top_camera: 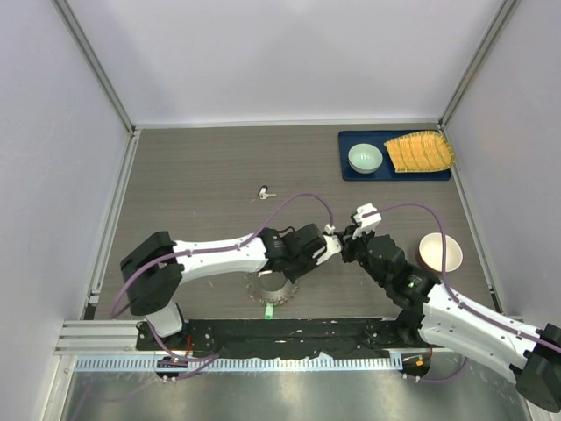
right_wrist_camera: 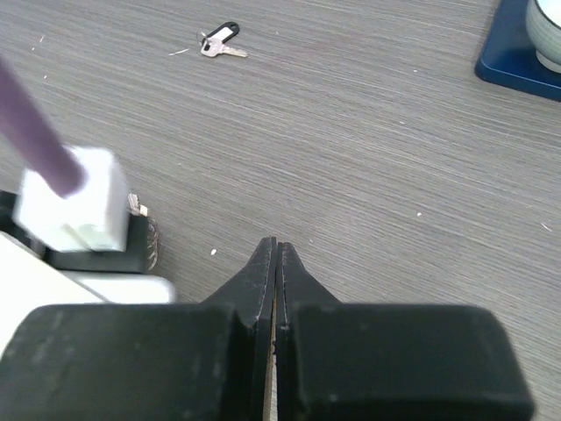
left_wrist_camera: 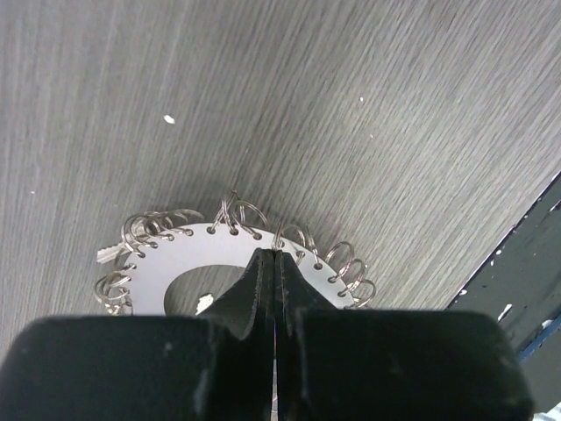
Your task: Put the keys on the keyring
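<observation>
status: not done, partway at best.

- left fingers (left_wrist_camera: pixel 259 289): pressed together, tips right over the rim of the keyring (left_wrist_camera: pixel 188 254), a flat pale-grey metal ring with small wire loops strung all round its edge. Nothing shows between the tips. Can't tell if they touch the rim or hang just above it.
- The keyring lies flat on the grey wood-grain surface (top_camera: pixel 193 175) near the front edge, mostly under the left arm in the top view.
- right fingers (right_wrist_camera: pixel 259 272): pressed together, empty, over bare surface just beside the left wrist.

keys:
- The small key with the bright green plastic head (top_camera: pixel 268 311) sits at the keyring's near edge. Can't tell from above whether it is threaded on a loop.
- The left wrist view shows a small silver key blade (left_wrist_camera: pixel 109 255) at a loop on the ring's left side. It looks hung there but I'm not certain, and its head is hidden, so it may be the same key.
- The small silver key with a dark head (right_wrist_camera: pixel 219 41) lies loose on the surface toward the far side, well apart from the keyring — clearly not on it.

left to do, as I read it: fetch the dark-headed key, bring it to the keyring and work it onto a loop — probably with one arm steadying the ring.
</observation>
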You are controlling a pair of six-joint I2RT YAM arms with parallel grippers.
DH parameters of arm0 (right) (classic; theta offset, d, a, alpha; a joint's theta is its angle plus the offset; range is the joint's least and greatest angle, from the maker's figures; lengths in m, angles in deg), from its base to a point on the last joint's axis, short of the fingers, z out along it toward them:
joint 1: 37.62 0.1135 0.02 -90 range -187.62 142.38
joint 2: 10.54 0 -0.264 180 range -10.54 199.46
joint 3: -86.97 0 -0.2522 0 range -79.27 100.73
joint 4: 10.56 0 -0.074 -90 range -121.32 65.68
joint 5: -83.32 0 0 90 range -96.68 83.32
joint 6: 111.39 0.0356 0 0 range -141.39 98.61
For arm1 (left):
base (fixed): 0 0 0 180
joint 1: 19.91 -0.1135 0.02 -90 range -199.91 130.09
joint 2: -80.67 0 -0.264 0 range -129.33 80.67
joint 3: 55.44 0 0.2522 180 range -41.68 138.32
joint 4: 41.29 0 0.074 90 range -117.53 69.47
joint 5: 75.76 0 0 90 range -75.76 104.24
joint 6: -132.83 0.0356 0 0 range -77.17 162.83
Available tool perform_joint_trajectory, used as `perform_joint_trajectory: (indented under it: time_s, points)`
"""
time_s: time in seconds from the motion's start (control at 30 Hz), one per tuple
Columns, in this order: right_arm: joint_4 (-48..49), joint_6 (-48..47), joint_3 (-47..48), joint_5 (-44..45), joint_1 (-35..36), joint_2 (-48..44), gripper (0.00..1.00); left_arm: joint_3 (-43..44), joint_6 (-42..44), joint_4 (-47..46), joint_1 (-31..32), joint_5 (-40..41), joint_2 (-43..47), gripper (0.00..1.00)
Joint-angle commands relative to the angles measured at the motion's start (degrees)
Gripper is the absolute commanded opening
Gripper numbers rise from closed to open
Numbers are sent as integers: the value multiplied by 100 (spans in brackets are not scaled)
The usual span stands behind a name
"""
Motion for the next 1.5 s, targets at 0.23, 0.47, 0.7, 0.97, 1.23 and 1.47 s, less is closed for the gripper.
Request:
perform_joint_trajectory:
  time_s: [0.23, 0.47, 0.7, 0.97, 1.23, 1.47]
  points:
    - [-229, 789, -94, 1320, -2, -570, 1, 1209, 378, 1294, -12, -422, -971, 4]
    - [-273, 815, -147, 1584, -3, -764, 1, 1351, 150, 1032, -21, -414, -1042, 21]
    - [-255, 789, -138, 1549, -2, -720, 1, 693, -614, 101, -21, -98, -489, 40]
    - [-141, 780, -173, 1365, -3, -676, 1, -801, -1142, -1560, -214, -219, 557, 30]
    - [-10, 763, -226, 1189, -2, -624, 1, -2260, -1028, -3369, -399, -950, 1129, 30]
    - [43, 745, -208, 1092, 6, -544, 1, -2429, -1143, -3881, -645, -1055, 1024, 29]
